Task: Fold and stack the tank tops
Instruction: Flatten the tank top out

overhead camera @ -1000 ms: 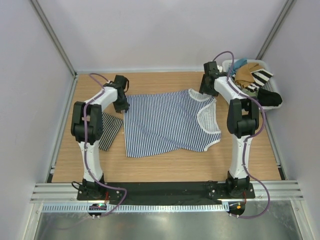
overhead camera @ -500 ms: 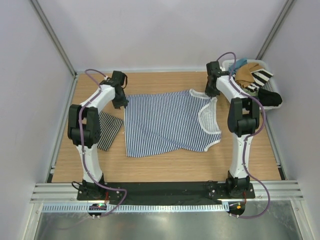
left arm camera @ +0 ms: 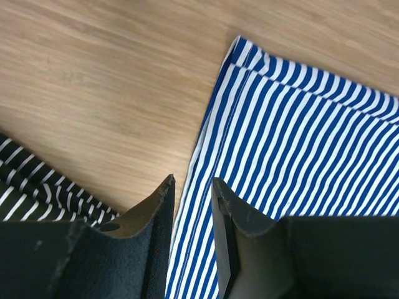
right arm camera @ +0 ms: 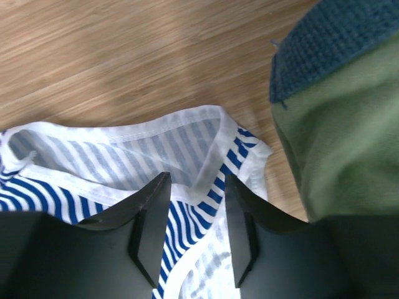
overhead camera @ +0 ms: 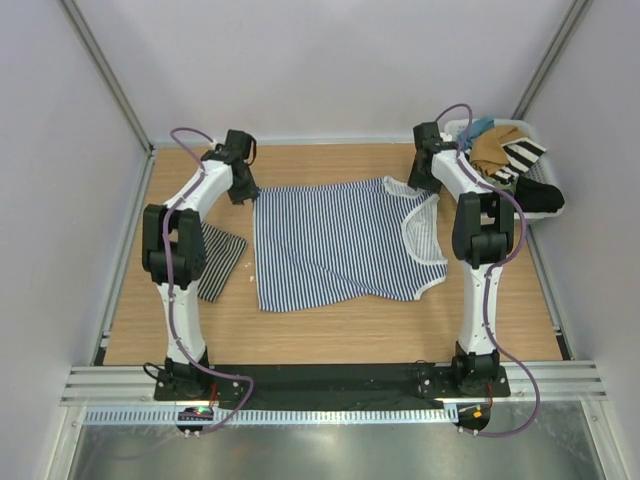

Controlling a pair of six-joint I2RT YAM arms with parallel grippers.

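Your blue-and-white tank top [overhead camera: 340,240] lies spread flat across the middle of the worktop [overhead camera: 340,330], neckline toward the right of the frame. That puts both hands at its upper corners, where a fold toward the lower edge could likely begin. Your left hand [overhead camera: 243,192] sits over the upper-left hem, with the fingers a narrow gap apart and the cloth edge running between them; you cannot tell whether it pinches the fabric. Your right hand [overhead camera: 420,183] is released, its fingers parted on either side of the white-trimmed strap. The fine black-and-white tank top [overhead camera: 222,262] lies folded at middle left, partly hidden under the left arm. The basket [overhead camera: 452,127] at upper right is cut off by the right arm, and its green cloth [right arm camera: 336,143] crowds the right wrist view.
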